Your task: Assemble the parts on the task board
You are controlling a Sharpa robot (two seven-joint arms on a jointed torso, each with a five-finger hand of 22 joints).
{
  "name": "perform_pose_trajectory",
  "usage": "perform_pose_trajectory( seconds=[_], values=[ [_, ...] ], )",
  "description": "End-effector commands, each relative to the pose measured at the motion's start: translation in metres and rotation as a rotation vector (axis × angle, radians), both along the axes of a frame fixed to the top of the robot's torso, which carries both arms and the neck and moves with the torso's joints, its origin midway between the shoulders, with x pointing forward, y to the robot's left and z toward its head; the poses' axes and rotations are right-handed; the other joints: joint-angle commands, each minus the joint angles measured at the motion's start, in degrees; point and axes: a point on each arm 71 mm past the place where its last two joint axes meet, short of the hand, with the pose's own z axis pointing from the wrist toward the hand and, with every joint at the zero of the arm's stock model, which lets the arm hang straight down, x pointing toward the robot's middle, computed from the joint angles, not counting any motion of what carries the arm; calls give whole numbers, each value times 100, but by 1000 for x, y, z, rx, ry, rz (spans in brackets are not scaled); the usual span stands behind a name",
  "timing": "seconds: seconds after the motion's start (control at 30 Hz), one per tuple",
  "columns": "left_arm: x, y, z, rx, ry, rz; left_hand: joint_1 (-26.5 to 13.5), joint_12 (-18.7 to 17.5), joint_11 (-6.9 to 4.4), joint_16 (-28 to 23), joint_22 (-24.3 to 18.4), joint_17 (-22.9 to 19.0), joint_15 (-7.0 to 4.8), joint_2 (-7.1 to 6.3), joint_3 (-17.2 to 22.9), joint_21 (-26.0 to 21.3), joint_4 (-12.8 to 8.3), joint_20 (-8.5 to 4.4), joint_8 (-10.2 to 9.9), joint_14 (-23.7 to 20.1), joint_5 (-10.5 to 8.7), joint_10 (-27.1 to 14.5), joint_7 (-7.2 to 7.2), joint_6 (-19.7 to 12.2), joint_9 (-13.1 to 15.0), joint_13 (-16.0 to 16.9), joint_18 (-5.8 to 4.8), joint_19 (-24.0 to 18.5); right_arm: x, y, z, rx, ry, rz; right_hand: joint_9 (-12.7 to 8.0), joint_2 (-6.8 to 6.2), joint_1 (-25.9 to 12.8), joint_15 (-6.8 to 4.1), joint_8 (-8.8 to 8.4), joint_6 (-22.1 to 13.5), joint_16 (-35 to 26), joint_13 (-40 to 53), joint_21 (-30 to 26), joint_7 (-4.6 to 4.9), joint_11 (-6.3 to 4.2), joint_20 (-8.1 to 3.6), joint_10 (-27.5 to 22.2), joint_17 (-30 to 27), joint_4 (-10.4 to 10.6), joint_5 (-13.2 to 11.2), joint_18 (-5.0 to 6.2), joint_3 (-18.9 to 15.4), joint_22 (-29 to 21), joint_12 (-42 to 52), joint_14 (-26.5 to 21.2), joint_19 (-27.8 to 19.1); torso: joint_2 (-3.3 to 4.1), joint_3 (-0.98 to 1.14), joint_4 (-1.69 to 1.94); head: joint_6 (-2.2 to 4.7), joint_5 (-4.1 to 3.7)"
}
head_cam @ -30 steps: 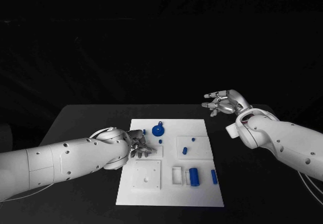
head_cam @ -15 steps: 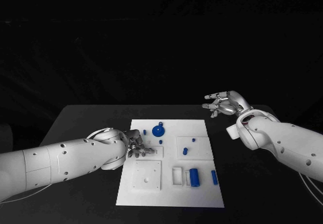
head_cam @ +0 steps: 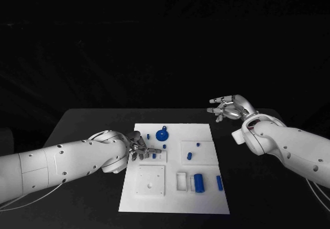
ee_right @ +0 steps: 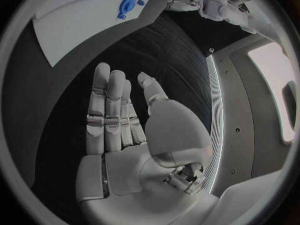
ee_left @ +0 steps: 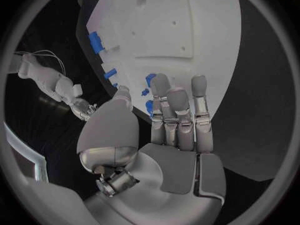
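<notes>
The white task board lies in the middle of the black table. On it are a round blue part, small blue pegs, a blue cylinder and a blue bar. My left hand hovers over the board's left edge with its fingertips above a small raised rectangular plate. In the left wrist view this hand has straight fingers, the thumb apart, and holds nothing; blue parts lie on the board beyond it. My right hand is raised off to the board's far right, fingers apart and empty.
A square white plate and two narrow slots sit in the board's near half. Bare black table surrounds the board on all sides. My right forearm stretches along the board's right side.
My left hand has lifted slightly off the board and its fingers have straightened over the small raised plate. The right hand has barely moved.
</notes>
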Motion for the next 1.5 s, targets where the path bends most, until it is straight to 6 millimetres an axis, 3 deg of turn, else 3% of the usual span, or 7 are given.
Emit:
perform_pose_trajectory(
  seconds=[0.03, 0.17, 0.4, 0.6, 0.97, 1.17, 1.5],
  values=[
    [1, 0, 4, -81, 20, 26, -21, -73, 37, -57, 57, -18, 4, 53, 21, -72, -5, 18, 3, -55, 49, 281, 5, -64, -116, 1, -85, 14, 0, 1, 0, 2, -1, 15, -5, -6, -67, 15, -18, -29, -27, -5, 6, 0, -7, 42, -44, -1, 31, 32, -35, 3, -5, 7, 1, 11, 4, 5, -1, 19, 11],
    [10, 5, 16, -114, 10, 52, 177, -271, 66, -157, 43, -79, 20, 293, 167, -193, -30, 31, -22, -108, 419, 272, 71, -284, -369, -23, -85, 4, 0, 1, 0, 2, 0, 14, -5, -6, -67, 15, -18, -29, -27, -5, 6, 0, -7, 42, -44, -1, 31, 32, -35, 3, -5, 7, 1, 11, 1, 11, -4, 42, 18],
    [31, 14, 38, -110, 22, 68, 830, -630, 112, -286, 33, -244, 74, 1052, -152, -447, -742, 74, -29, -212, 1942, 242, 187, -675, -1234, -17, -85, 12, 0, 2, -1, 3, 1, 14, -5, -6, -67, 15, -18, -29, -27, -5, 6, 0, -7, 42, -44, -1, 31, 32, -35, 3, -5, 7, 1, 11, 6, 5, -20, 89, 35],
    [46, 18, 48, -75, 41, 71, 872, -776, 150, -259, 80, -351, 112, 1288, -396, -624, -974, 102, -1, -260, 2072, 237, 307, -970, -2010, 47, -85, 63, 1, 3, -1, 4, 2, 16, -5, -5, -63, 14, -17, -24, -27, -7, 6, -1, -9, 41, -42, -2, 40, 39, -35, 8, -16, 8, 5, 16, 16, 4, -24, 106, 32],
    [67, 19, 53, 46, 82, 47, 820, -882, 206, -219, 97, -410, 156, 1307, -502, -739, -944, 142, 8, -375, 1992, 174, 379, -1170, -2227, 75, -85, 29, 1, 5, -1, 5, 2, 18, -5, -5, -63, 14, -17, -24, -27, -7, 6, -1, -9, 41, -42, -2, 40, 39, -35, 8, -16, 8, 5, 16, 27, -5, -25, 108, 16],
    [75, 20, 54, 109, 84, 43, 835, -828, 192, -98, 109, -457, 158, 1312, -533, -767, -984, 150, 599, -472, 2012, 73, 330, -1451, -1690, 181, -85, 3, 1, 6, -1, 6, 2, 20, -5, -11, -60, 13, -17, -23, -27, -9, 8, -1, -9, 40, -40, -2, 43, 53, -36, 18, -22, 8, 4, 16, 25, -5, -24, 104, 21],
    [86, 21, 55, 128, 61, 64, 778, -491, 139, 123, 114, -549, 142, 1234, -500, -696, -756, 143, 1980, -546, 1982, -147, 220, -2180, 144, 429, -85, -27, 2, 8, -1, 7, 1, 23, -5, -11, -60, 13, -17, -23, -27, -9, 8, -1, -9, 40, -40, -2, 43, 53, -36, 18, -22, 8, 4, 16, 28, -7, -32, 92, -1]
  ],
)
